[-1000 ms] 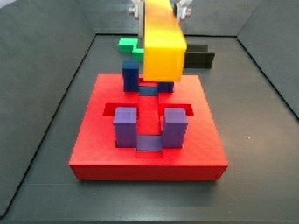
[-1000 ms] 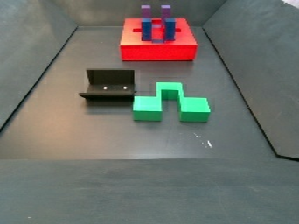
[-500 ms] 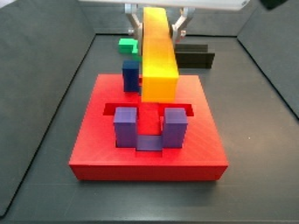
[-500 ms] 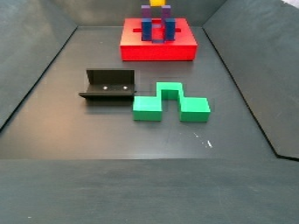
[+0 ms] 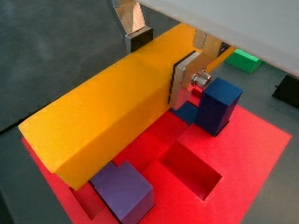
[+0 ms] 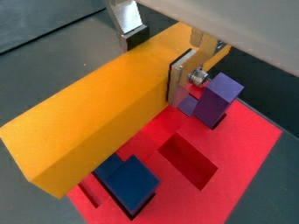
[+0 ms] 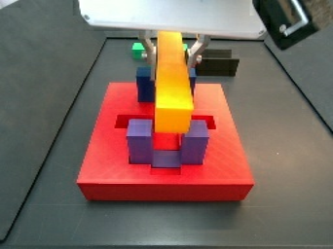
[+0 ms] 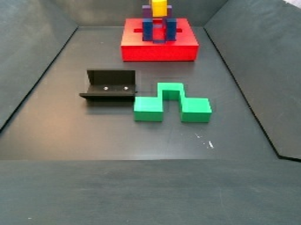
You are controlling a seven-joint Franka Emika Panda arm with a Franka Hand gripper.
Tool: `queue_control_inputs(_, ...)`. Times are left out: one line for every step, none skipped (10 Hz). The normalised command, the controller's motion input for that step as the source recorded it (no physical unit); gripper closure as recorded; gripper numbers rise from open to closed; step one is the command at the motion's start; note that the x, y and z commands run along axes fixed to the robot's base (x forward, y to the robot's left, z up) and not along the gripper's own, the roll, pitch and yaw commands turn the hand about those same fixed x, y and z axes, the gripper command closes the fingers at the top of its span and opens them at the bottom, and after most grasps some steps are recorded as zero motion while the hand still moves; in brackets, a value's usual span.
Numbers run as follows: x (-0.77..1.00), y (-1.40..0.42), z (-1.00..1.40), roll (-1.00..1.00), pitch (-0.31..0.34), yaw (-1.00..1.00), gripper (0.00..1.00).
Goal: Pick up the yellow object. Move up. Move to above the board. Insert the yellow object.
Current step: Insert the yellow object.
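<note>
The yellow object (image 7: pixel 170 88) is a long yellow-orange bar, and my gripper (image 7: pixel 173 53) is shut on it near its middle. It hangs low over the board (image 7: pixel 104 165), a red block, in line with the channel between the upright blocks. Its near end reaches the two purple uprights (image 7: pixel 138 138). Both wrist views show the silver fingers (image 5: pixel 184 77) clamped on the bar's (image 5: pixel 105 105) sides, with red slots (image 6: pixel 187 159) below. In a side view only the bar's end (image 8: pixel 157 7) shows above the board (image 8: pixel 159 51).
A green notched block (image 8: pixel 171 101) and the fixture (image 8: pixel 108 85) sit on the dark floor away from the board. A black block (image 7: pixel 221 64) and a green piece (image 7: pixel 140 47) lie behind the board. Blue uprights (image 5: pixel 219 103) stand close beside the fingers.
The gripper has come down with the yellow object, whose near end has dropped from well above the board to the level of the purple uprights.
</note>
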Motion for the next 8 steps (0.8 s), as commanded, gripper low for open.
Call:
queue_control_inputs(0.05, -0.12, -0.11, 0.02, 0.0, -0.03, 1.0)
queue_control_inputs(0.0, -0.09, -0.14, 0.0, 0.0, -0.01, 1.0)
queue_control_inputs(0.0, -0.04, -0.13, 0.0, 0.0, 0.0, 1.0)
queue_control_inputs(0.0, 0.0, -0.23, -0.03, 0.0, 0.0, 1.0)
queue_control_inputs(0.0, 0.0, -0.23, -0.06, 0.0, 0.0, 1.0)
queue_control_inputs(0.0, 0.0, -0.19, -0.06, 0.0, 0.0, 1.0)
queue_control_inputs(0.0, 0.0, -0.12, 0.0, 0.0, 0.0, 1.0)
queue_control_inputs(0.0, 0.0, -0.09, 0.0, 0.0, 0.0, 1.0)
